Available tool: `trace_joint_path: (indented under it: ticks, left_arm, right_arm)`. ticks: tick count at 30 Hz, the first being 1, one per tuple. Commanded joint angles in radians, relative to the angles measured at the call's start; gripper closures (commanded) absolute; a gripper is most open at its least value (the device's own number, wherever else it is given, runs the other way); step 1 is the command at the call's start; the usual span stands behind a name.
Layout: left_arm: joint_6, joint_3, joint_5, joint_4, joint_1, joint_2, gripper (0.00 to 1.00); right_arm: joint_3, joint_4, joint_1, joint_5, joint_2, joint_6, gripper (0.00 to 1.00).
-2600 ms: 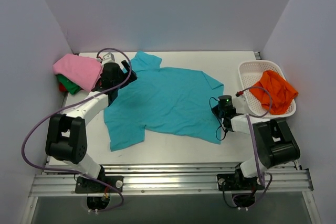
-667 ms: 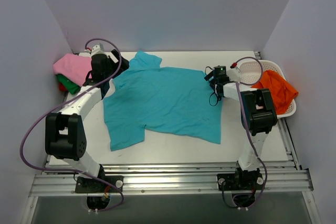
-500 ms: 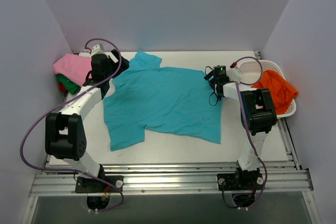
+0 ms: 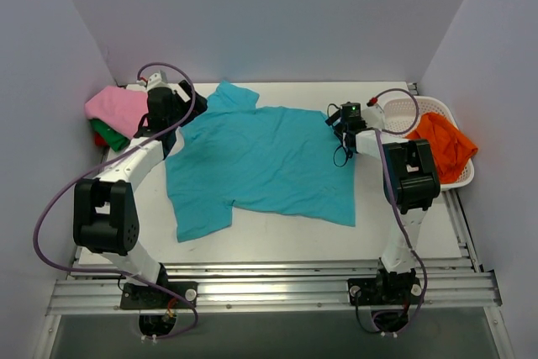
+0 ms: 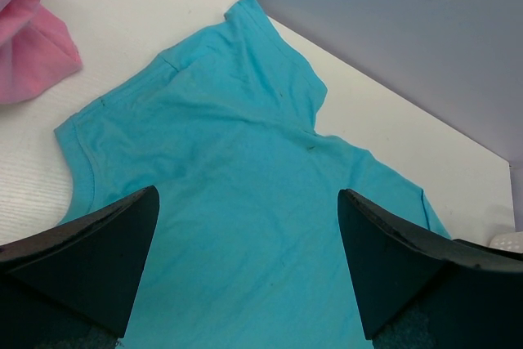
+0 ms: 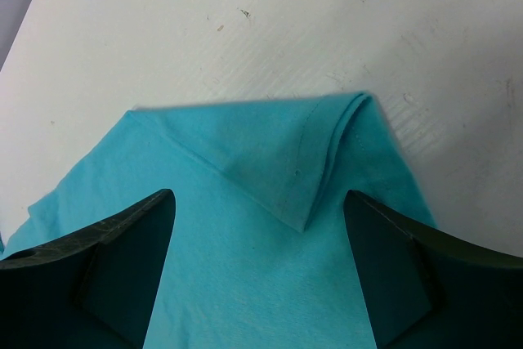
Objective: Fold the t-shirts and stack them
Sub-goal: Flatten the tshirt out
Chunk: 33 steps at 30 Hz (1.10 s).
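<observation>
- Our left gripper [image 5: 245,202] hangs with its fingers [image 5: 90,259] spread wide and holding nothing. The teal shirt [image 5: 245,145] lies flat under and between them, one sleeve ahead of the gap between the tips.
- Our right gripper [image 6: 260,198] is wide and empty too — one end of the shirt's hem, doubled over into a creased corner, sits just ahead of the gap between its tips.
- We judge the step in hand to be a pinch on the sleeve and the hem corner for the first fold.
- To do it well we come straight down and put one finger on each side of the cloth edge. On the right we catch the doubled layers together, not just the top one.
- We close at matching spots and lift evenly, or the shirt may skew.
- The pink shirt [image 5: 29,38] lies out to the left of the left fingers, near the sleeve yet apart from it; we keep clear of it.
- On the outer side of the right fingers stands the basket [image 4: 433,104] with the orange shirt [image 4: 441,147] — apart from the hem corner, so nothing blocks either pinch.
</observation>
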Motion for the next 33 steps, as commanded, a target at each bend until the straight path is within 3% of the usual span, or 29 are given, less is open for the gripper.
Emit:
trace_joint_path:
  ticks: [1, 15, 33]
  left_arm:
    - [-0.001, 0.012, 0.008, 0.053, 0.005, 0.009, 0.00]
    - [0.001, 0.018, 0.008, 0.062, 0.005, 0.028, 0.00]
    - [0.004, 0.023, 0.008, 0.060, 0.005, 0.042, 0.00]
  right_arm:
    - [0.024, -0.026, -0.011, -0.007, 0.000, -0.009, 0.20]
    - [-0.041, -0.024, -0.012, -0.023, -0.170, -0.012, 0.20]
    - [-0.022, 0.002, -0.012, -0.035, -0.072, 0.002, 0.20]
